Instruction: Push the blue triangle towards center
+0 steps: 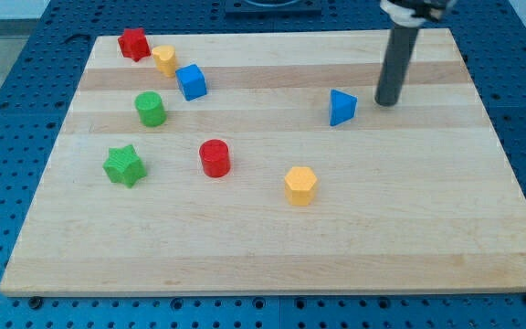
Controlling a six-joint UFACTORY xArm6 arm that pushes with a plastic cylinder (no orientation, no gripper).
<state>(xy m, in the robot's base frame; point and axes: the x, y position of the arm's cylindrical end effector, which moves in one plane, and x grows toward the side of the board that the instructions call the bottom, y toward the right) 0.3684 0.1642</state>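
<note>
Starting at the left of the frame, a green star (123, 166) sits at mid-left of the table (272, 265), with a green cylinder (150, 109) above it. In the upper left corner a red block (133, 44), star-like though hard to make out exactly, lies just beside a yellow block (163, 60), and a blue cube (191, 81) is just to their lower right; these three form a loose diagonal cluster, well out of the way of the job. Further right, a red cylinder (215, 158) stands left of centre, and a yellow hexagonal block (300, 185) is a little below and right of centre.

The blue triangle (341, 107), the block to be moved, rests right of centre in the upper half of the frame. My tip (388, 101) is set down just beside it on its right, seemingly not quite touching. That placement makes sense as I judge it: the centre lies to the triangle's lower left, so the rod belongs on the far right side, perhaps slightly higher, to drive it leftward and down.

Counted: two green, two red, two yellow, two blue, eight blocks in all, and one rod.

There are no jaws on this arm, so nothing to report of them being spread or pressed together.
</note>
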